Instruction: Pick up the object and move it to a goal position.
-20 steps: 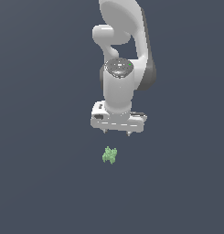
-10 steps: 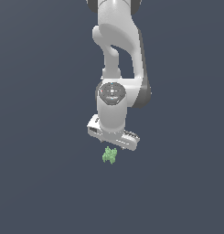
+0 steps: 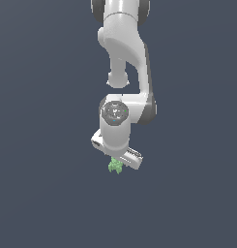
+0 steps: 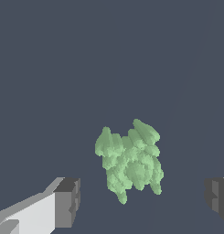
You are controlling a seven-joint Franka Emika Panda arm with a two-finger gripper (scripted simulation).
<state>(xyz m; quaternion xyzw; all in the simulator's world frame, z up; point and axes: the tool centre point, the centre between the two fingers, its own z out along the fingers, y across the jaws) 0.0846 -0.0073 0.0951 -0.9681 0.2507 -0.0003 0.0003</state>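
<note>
While the white robot arm (image 3: 124, 63) reaches down from the top of the exterior view, its gripper (image 3: 117, 164) hangs low over a plain dark grey-blue surface (image 3: 42, 193) that fills the whole scene. Just beneath the gripper's body, the object (image 3: 114, 166) shows as a tiny pale green lump, partly covered by the hand above it. From the wrist view the object (image 4: 130, 160) looks far larger: a knobbly, irregular green blob with rounded protrusions pointing several ways. It sits between the two dark grey fingertips (image 4: 67, 202), one on each side, with a clear strip of the grey-blue surface showing between the blob and each tip. The jaws stand wide apart and hold nothing; neither fingertip touches the object. Whether the object rests on the surface or floats above it cannot be told, since no shadow or edge marks the ground.
</note>
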